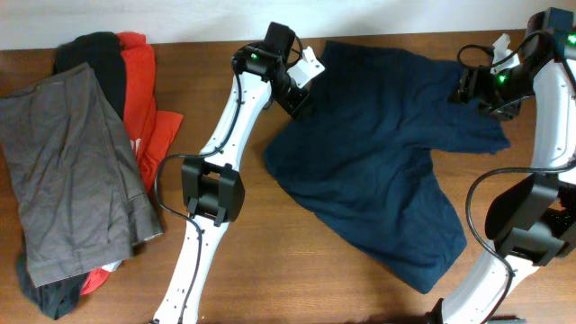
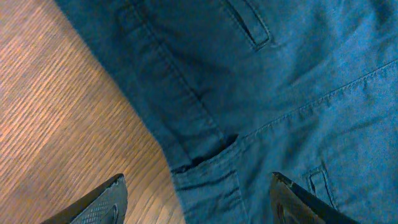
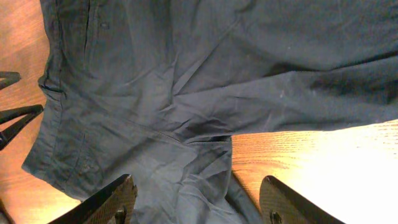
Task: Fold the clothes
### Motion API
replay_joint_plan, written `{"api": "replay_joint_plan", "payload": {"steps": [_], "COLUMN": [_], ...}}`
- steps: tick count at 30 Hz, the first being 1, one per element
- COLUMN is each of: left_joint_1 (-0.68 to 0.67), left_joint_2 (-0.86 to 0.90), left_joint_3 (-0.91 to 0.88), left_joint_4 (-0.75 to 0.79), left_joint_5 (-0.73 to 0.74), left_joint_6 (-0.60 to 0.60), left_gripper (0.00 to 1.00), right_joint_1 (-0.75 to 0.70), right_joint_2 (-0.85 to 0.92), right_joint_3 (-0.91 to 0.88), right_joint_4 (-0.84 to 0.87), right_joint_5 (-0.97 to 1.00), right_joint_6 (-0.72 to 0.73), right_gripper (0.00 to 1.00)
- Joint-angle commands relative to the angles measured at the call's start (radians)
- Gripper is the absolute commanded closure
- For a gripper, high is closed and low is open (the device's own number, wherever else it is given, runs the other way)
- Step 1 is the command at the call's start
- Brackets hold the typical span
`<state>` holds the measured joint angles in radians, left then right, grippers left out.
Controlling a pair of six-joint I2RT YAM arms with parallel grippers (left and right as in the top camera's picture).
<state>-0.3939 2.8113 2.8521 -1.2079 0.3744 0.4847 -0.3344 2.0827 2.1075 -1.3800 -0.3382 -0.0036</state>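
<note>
The navy-blue shorts (image 1: 378,162) lie spread on the wooden table, waistband toward the far left and one leg reaching the near right. My left gripper (image 1: 301,99) is open over the waistband edge (image 2: 186,130), straddling fabric and bare wood. My right gripper (image 1: 475,85) is open over the far right leg (image 3: 199,124), well above the fabric. Neither holds anything. Grey shorts (image 1: 67,171), a red-orange top (image 1: 144,99) and a black garment (image 1: 94,54) are piled at the left.
The pile of clothes sits at the table's left edge. The table's far edge meets a white wall (image 1: 180,18). Bare wood (image 1: 297,261) shows between the two arm bases.
</note>
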Motion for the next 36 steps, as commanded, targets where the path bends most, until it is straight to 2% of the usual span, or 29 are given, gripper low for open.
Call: {"api": "replay_joint_plan", "payload": {"steps": [1,6,9,12,15,18,20,24,26,34,36], "left_joint_1": [-0.014,-0.016,-0.016,-0.016,-0.011,0.005,0.026,0.105,0.146,0.309,0.335], "left_joint_2": [0.055,0.08,0.08,0.08,0.08,0.08,0.08,0.08,0.08,0.08,0.08], "left_joint_3": [-0.003,-0.003,-0.003,-0.003,-0.003,-0.003,-0.001,0.003,0.003,0.003,0.002], "left_joint_4": [0.013,0.011,0.012,0.011,0.011,0.002,-0.029,-0.146,-0.204,-0.478,-0.481], "left_joint_5": [0.053,0.056,0.056,0.055,-0.008,-0.122,-0.166,-0.164,-0.16,-0.143,-0.108], "left_joint_6": [0.022,-0.001,-0.001,-0.006,-0.103,-0.283,-0.407,-0.634,-0.698,-0.727,-0.678], "left_gripper": [0.28,0.36,0.55,0.66,0.87,0.99,0.99,0.99,0.99,0.99,0.99], "right_joint_1": [0.002,0.002,0.002,0.002,0.003,0.019,0.034,0.089,0.11,0.211,0.236], "right_joint_2": [-0.008,-0.008,-0.008,-0.008,-0.008,-0.008,-0.008,-0.008,-0.008,-0.005,-0.005], "right_joint_3": [0.012,0.012,0.012,0.011,0.011,0.011,0.011,0.0,-0.007,-0.036,-0.039], "right_joint_4": [-0.003,-0.003,-0.003,-0.003,-0.004,-0.004,-0.005,-0.004,-0.001,0.014,0.019], "right_joint_5": [0.01,0.01,0.01,0.01,0.009,0.009,0.009,0.01,0.01,0.009,0.009], "right_joint_6": [-0.008,-0.009,-0.008,-0.008,-0.008,-0.007,-0.007,0.009,0.012,0.068,0.068], "right_gripper": [0.32,0.32,0.32,0.32,0.32,0.32,0.32,0.32,0.32,0.32,0.32]}}
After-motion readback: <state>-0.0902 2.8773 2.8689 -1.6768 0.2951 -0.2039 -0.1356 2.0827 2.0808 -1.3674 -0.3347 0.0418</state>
